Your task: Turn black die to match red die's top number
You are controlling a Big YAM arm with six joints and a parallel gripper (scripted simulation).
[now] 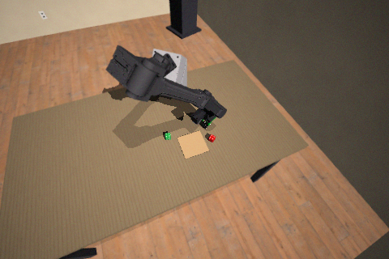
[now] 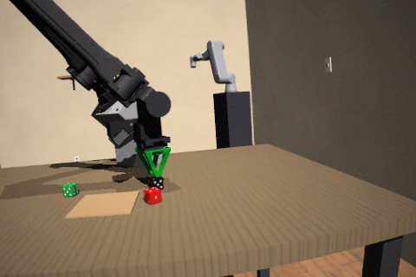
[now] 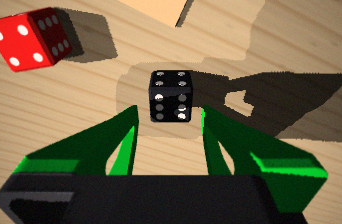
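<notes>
Tan table: I'm hovering the gripper, fingers spread and gripping nothing, just over the black die, sitting off the mat, near the red die.

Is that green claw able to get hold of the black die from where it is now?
Probably yes. The gripper is open, its fingers on either side of the black die, with nothing between them. The red die sits off to the side.
</notes>
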